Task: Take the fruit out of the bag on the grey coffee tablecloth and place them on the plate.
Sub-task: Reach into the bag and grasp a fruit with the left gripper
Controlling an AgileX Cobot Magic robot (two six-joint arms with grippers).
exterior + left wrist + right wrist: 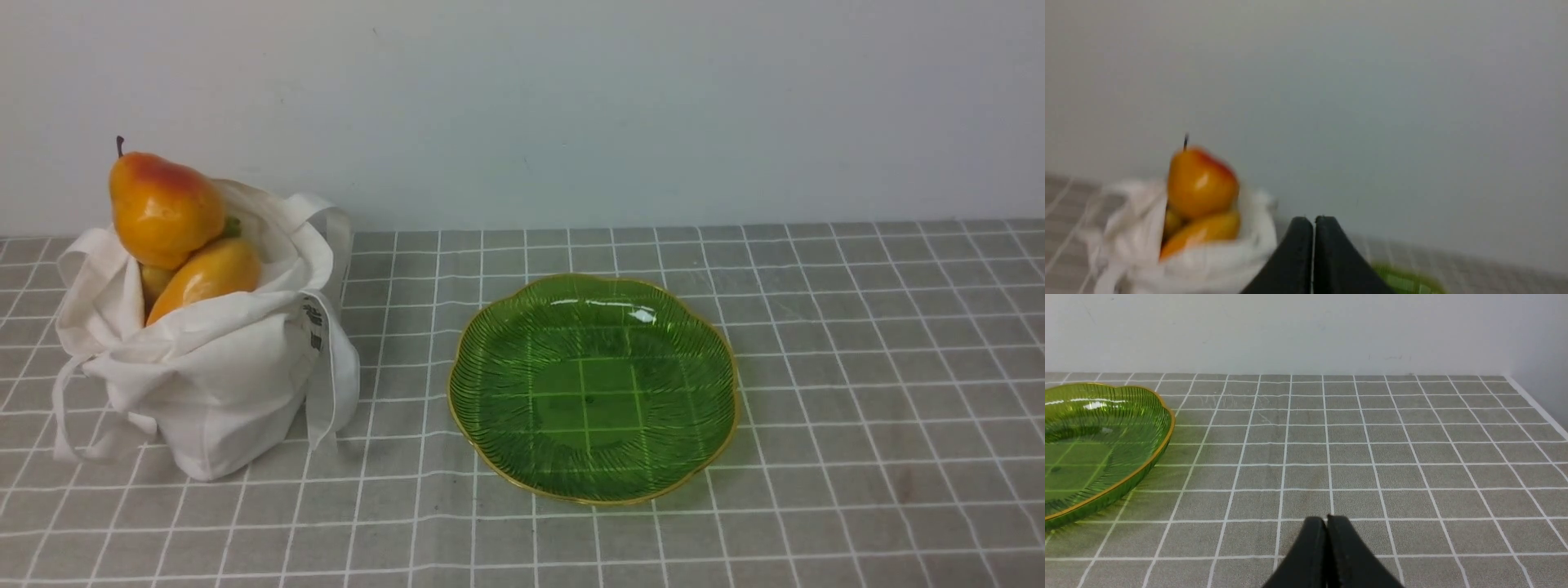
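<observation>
Cradling a glossy pear (163,208), the soft bag (220,392) slumps near a ribbed plate (490,351) — left hand (1313,223), right hand (1327,522) closed.

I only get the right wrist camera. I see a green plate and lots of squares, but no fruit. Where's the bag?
Observer: The bag stands to the left of the plate, on the robot's left side.
Operator: Is any fruit sticking out?
Observer: Yes. A pear sits on top with its stem up, resting on a mango.
Operator: Is the other gripper holding something?
Observer: No. The left gripper is shut with nothing in it.
</observation>
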